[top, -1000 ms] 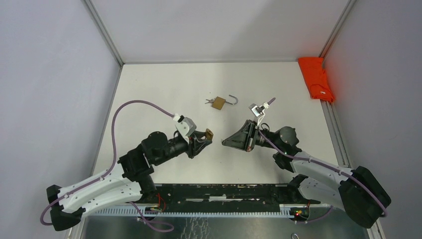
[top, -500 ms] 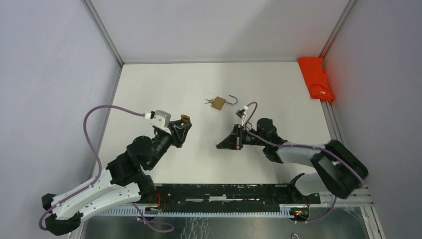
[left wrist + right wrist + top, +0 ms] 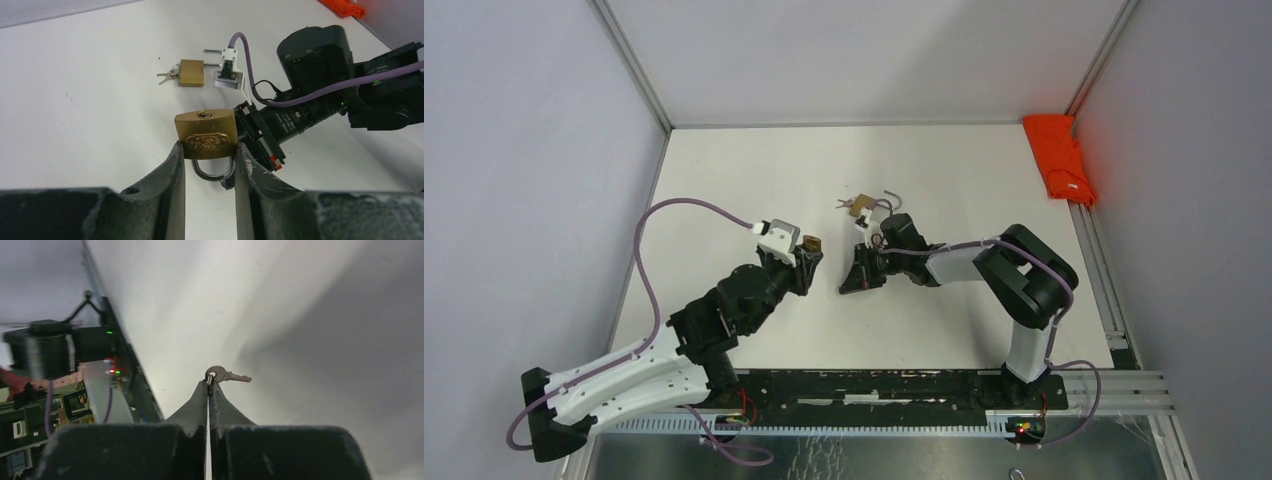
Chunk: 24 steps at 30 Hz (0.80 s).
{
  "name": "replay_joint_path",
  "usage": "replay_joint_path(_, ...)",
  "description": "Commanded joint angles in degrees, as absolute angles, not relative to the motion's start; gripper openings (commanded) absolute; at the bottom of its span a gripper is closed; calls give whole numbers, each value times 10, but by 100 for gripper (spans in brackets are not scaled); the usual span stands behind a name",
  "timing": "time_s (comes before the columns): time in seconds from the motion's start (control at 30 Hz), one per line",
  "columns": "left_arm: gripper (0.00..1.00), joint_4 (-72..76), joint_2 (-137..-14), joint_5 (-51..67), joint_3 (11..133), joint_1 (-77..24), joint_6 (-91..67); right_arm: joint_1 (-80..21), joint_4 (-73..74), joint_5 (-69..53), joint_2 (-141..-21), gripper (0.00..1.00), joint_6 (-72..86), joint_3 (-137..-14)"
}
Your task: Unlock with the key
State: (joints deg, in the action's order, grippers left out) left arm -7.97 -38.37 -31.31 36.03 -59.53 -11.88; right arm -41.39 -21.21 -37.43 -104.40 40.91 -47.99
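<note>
Left gripper (image 3: 207, 146) clamping padlock (image 3: 205, 131), spare padlock (image 3: 192, 73) beyond

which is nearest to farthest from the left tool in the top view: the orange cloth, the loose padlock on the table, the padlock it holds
1. Held padlock: clamped between the left tool's fingers.
2. Loose padlock: lying on the table, farther back and to the right.
3. Orange cloth: at the table's far right edge.

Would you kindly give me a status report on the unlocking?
Left jaws shut on brass padlock, keyhole outward. Right jaws shut on key, not inserted. Spare padlock lies beyond, nothing between.
</note>
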Motion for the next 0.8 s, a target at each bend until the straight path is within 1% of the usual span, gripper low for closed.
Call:
replay_joint_path(0.0,2,-11,-399,-305,352,-594,-100,-394,-181,-361,-1082,0,369,-469)
replay_joint_path(0.17,2,-2,-410,-293,349,-594,-102,-379,-199,-344,-1061,0,363,-423)
replay_joint_path(0.33,2,12,-411,-291,345,-594,-98,-377,-169,-317,-1021,0,340,-396)
replay_joint_path(0.53,2,13,-418,-285,348,-594,-102,-377,18,-245,-967,0,232,-411)
replay_joint_path(0.6,2,17,-420,-284,346,-594,-102,-377,65,-211,-948,12,202,-418)
replay_joint_path(0.63,2,20,-421,-283,346,-594,-101,-377,81,-198,-940,16,185,-423)
replay_joint_path(0.73,2,25,-432,-280,350,-594,-99,-378,108,-175,-926,26,153,-438)
replay_joint_path(0.77,2,25,-436,-278,352,-594,-99,-378,118,-168,-926,27,142,-447)
